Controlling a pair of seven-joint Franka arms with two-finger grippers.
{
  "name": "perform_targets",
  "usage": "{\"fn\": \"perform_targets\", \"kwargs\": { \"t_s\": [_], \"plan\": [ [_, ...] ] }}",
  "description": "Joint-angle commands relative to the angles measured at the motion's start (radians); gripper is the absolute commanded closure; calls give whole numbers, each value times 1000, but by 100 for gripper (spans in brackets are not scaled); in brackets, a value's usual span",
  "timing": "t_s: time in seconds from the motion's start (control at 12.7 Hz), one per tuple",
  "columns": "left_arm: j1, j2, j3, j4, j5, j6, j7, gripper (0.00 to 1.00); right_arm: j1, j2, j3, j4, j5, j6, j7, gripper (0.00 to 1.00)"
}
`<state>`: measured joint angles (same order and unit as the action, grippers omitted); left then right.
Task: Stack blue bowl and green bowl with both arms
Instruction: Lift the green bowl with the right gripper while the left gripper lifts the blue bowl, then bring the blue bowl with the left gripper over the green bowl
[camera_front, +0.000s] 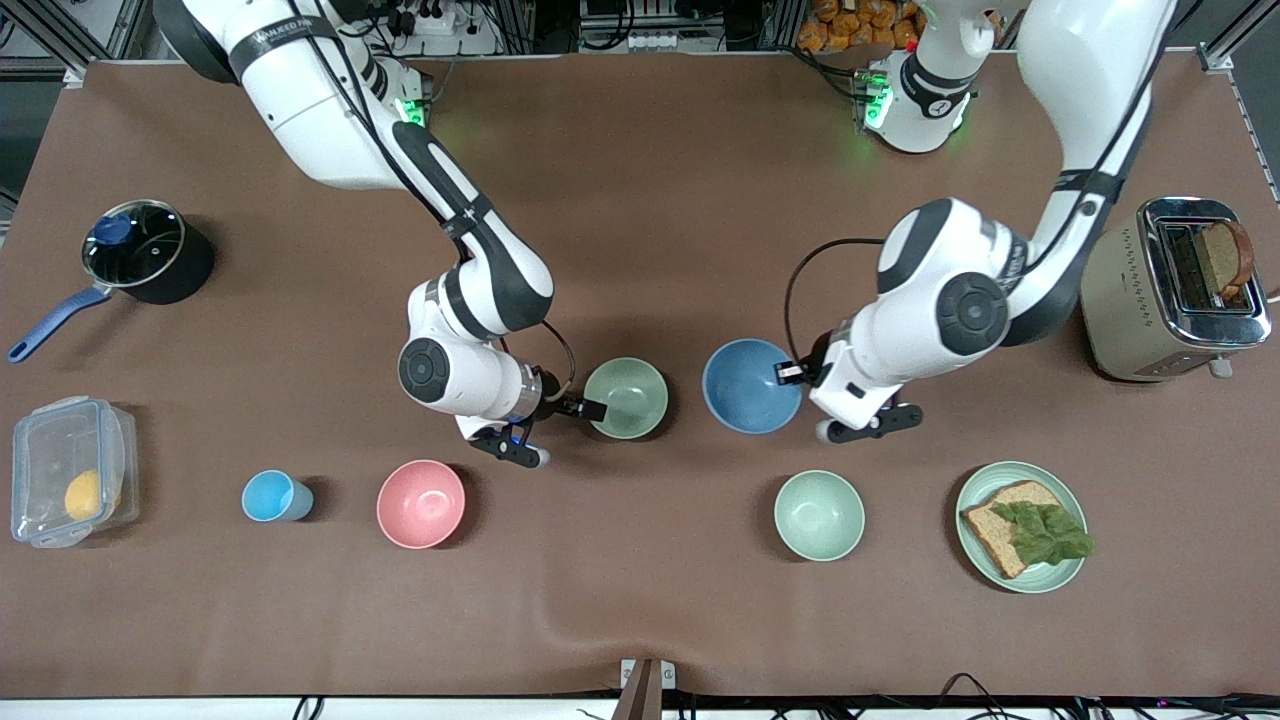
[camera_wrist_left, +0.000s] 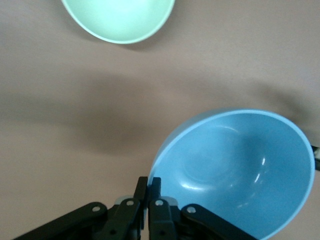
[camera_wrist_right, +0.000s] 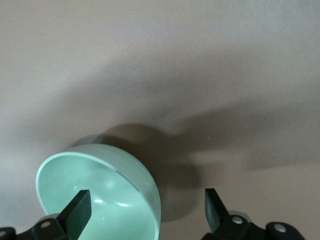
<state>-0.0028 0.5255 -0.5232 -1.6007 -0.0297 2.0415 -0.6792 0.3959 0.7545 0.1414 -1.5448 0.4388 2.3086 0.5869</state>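
The blue bowl (camera_front: 748, 386) is held in the air above mid-table, beside the sage green bowl (camera_front: 627, 397), which is toward the right arm's end. My left gripper (camera_front: 794, 375) is shut on the blue bowl's rim on the side toward the left arm's end. In the left wrist view its fingertips (camera_wrist_left: 148, 184) pinch the rim of the blue bowl (camera_wrist_left: 240, 170). My right gripper (camera_front: 592, 408) is open at the green bowl's rim. In the right wrist view (camera_wrist_right: 145, 210) one finger (camera_wrist_right: 77, 210) is inside the green bowl (camera_wrist_right: 105, 195) and the other is outside it.
A mint bowl (camera_front: 819, 515) and a mint plate with bread (camera_front: 1066, 574) lie nearer the camera. A pink bowl (camera_front: 421, 503), a sky-blue cup (camera_front: 270, 496) and a plastic box (camera_front: 70, 470) lie toward the right arm's end. A pot (camera_front: 145, 250) and a toaster (camera_front: 1170, 290) stand at the table's two ends.
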Motion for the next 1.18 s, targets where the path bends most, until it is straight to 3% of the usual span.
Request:
{"fn": "perform_targets", "kwargs": {
  "t_s": [0.0, 0.16, 0.32, 0.55, 1.11],
  "plan": [
    [-19, 60, 2, 48, -13, 40, -28, 100, -34, 31, 7, 23, 111, -6, 28, 0],
    [-34, 68, 2, 51, -13, 57, -39, 100, -48, 54, 4, 55, 225, -11, 95, 0],
    [-39, 68, 2, 59, -12, 57, -45, 100, -23, 74, 3, 57, 224, 1, 152, 0],
    [-69, 82, 3, 61, -4, 74, -55, 100, 7, 80, -49, 81, 102, -5, 171, 0],
    [-120, 100, 6, 59, -1, 148, -111, 100, 12, 78, -62, 118, 95, -9, 174, 0]
  ]
}}
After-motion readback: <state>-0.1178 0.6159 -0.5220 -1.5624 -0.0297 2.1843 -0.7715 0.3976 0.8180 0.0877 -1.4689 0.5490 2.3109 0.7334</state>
